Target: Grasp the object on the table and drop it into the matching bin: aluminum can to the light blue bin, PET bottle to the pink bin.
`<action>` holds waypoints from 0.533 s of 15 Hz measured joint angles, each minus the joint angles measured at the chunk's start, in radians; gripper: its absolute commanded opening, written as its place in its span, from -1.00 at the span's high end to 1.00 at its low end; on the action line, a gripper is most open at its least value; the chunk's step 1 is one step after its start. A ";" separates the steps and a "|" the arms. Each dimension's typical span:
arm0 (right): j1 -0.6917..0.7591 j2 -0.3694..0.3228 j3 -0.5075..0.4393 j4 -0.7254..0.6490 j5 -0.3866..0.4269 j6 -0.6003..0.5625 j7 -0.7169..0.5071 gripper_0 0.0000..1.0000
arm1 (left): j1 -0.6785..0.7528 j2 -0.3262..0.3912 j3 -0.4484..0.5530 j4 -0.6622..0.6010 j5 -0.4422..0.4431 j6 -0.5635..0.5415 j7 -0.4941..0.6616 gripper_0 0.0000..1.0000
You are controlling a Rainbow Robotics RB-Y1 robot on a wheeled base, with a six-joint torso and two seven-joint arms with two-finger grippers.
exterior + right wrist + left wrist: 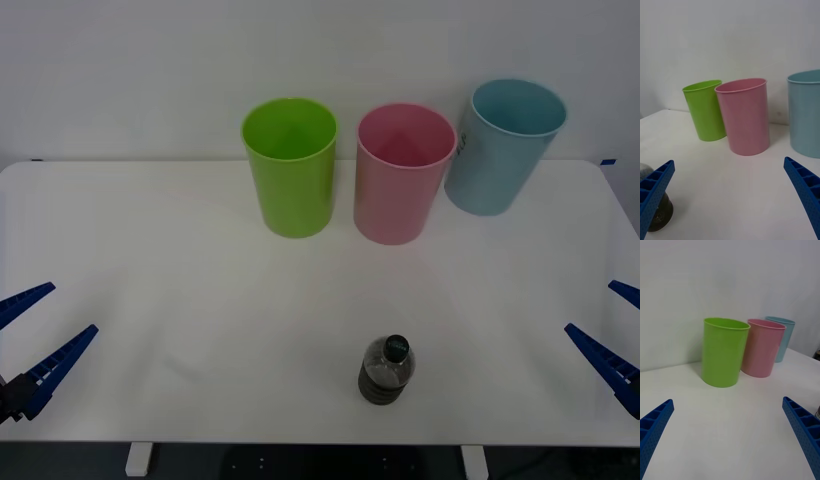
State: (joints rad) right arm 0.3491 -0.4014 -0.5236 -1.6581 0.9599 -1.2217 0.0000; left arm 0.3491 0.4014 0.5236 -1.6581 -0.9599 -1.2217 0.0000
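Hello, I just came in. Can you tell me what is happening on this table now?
Nothing is being handled yet. A small PET bottle stands upright near the front edge of the white table. At the back stand the lime green bin, the pink bin and the light blue bin. The left tool and the right tool wait open at the sides.

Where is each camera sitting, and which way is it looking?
Front view: above the arms, looking down at the table, PET bottle and bins; both open end effectors, left and right, at its edges.
Right wrist view: on the right arm, facing the pink bin; its blue fingers show.
Left wrist view: on the left arm, facing the lime green bin; its fingers show.
Shared: all three bins, including the light blue bin.
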 measured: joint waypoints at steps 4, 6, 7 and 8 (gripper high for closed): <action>0.015 0.017 -0.002 0.012 0.003 -0.001 0.000 -1.00 | 0.000 0.000 0.000 0.000 0.000 0.000 0.000 -1.00; 0.025 0.014 0.001 0.004 -0.002 0.004 0.000 -1.00 | 0.000 0.000 0.000 0.000 0.000 0.000 0.000 -1.00; 0.031 0.009 0.003 -0.002 -0.009 0.007 -0.001 -1.00 | 0.000 0.000 0.000 0.000 0.000 0.000 0.000 -1.00; 0.035 0.003 0.007 -0.004 -0.012 0.009 0.000 -1.00 | 0.000 0.000 0.000 0.000 0.000 0.000 0.000 -1.00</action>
State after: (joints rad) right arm 0.3845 -0.3980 -0.5167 -1.6624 0.9478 -1.2125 -0.0002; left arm 0.3490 0.4014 0.5236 -1.6581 -0.9599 -1.2217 0.0000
